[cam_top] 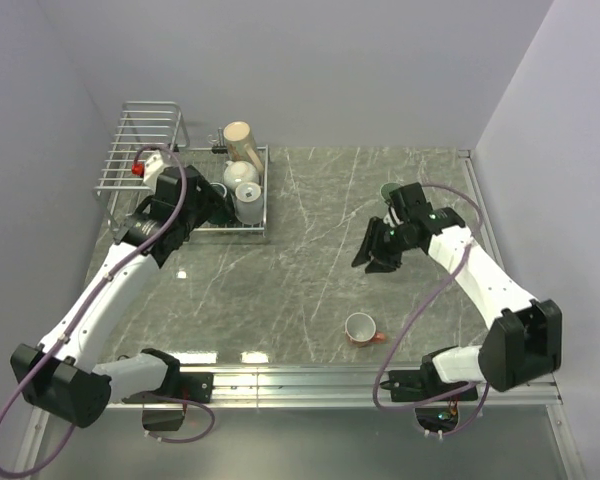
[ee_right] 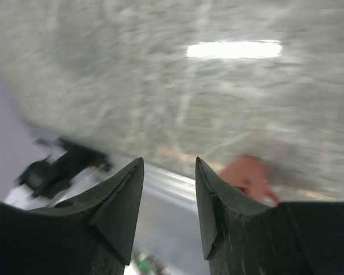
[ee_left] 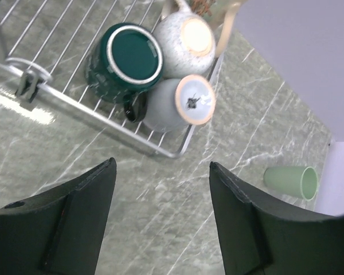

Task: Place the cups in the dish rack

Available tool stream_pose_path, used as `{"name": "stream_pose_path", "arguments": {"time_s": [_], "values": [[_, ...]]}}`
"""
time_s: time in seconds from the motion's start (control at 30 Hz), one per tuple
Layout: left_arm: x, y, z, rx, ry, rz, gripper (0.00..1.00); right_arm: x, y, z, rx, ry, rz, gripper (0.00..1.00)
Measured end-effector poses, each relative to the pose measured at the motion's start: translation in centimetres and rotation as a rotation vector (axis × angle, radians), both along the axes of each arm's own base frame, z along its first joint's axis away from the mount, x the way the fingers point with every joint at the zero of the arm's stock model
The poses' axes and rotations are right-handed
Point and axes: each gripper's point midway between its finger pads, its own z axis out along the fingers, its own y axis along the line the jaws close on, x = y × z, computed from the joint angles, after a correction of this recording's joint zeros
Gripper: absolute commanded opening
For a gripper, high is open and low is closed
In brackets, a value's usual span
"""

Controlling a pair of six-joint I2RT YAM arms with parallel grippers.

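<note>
The dish rack (cam_top: 140, 135) stands at the far left; its rim wire (ee_left: 86, 107) crosses the left wrist view. In its tray lie a dark green cup (ee_left: 132, 57), a cream-white cup (ee_left: 189, 40), a pale blue cup (ee_left: 178, 103) and a taller beige cup (cam_top: 239, 136). My left gripper (cam_top: 216, 207) hovers at the rack's near edge, open and empty (ee_left: 162, 166). A pale green cup (ee_left: 290, 181) stands upright on the table, partly behind my right arm (cam_top: 387, 190). The small orange-red cup (cam_top: 360, 327) stands near the front, blurred in the right wrist view (ee_right: 249, 175). My right gripper (cam_top: 376, 250) is open and empty (ee_right: 169, 163).
A red-and-white part of my left arm shows above the rack's barred section. The metal rail (cam_top: 310, 378) runs along the table's near edge. Grey walls close in the table at the back and on both sides.
</note>
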Motion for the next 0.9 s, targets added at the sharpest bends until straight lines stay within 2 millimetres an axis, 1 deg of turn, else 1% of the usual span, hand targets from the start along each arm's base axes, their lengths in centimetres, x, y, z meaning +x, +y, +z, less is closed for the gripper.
{"name": "stream_pose_path", "arguments": {"time_s": [0.07, 0.1, 0.2, 0.27, 0.33, 0.47, 0.53, 0.7, 0.9], "values": [[-0.8, 0.3, -0.5, 0.004, 0.015, -0.003, 0.70, -1.0, -1.4, -0.9, -0.062, -0.009, -0.013, 0.49], [-1.2, 0.4, -0.9, 0.007, 0.027, -0.005, 0.70, -1.8, -2.2, -1.5, -0.095, -0.006, -0.020, 0.49], [-2.3, 0.6, -2.7, 0.019, 0.075, -0.011, 0.70, -3.9, -3.7, -2.8, -0.149, 0.005, -0.035, 0.49], [-3.0, 0.5, -3.7, 0.024, 0.104, -0.021, 0.70, -5.1, -4.4, -3.5, -0.169, 0.011, -0.040, 0.49], [-3.6, 0.3, -4.2, 0.026, 0.125, -0.033, 0.69, -6.1, -4.8, -4.1, -0.173, 0.009, -0.040, 0.49], [-4.1, -0.1, -4.0, 0.018, 0.124, -0.049, 0.68, -8.3, -4.9, -4.9, -0.142, -0.008, -0.026, 0.50], [-4.4, -0.4, -4.0, 0.012, 0.126, -0.055, 0.68, -9.1, -4.7, -5.2, -0.123, -0.011, -0.015, 0.50], [-5.4, -1.0, -3.5, -0.011, 0.123, -0.066, 0.68, -10.1, -4.2, -6.2, -0.105, 0.008, 0.017, 0.51], [-6.5, -0.7, -2.6, -0.036, 0.098, -0.058, 0.67, -10.9, -3.2, -6.1, -0.083, -0.017, 0.073, 0.51]]}}
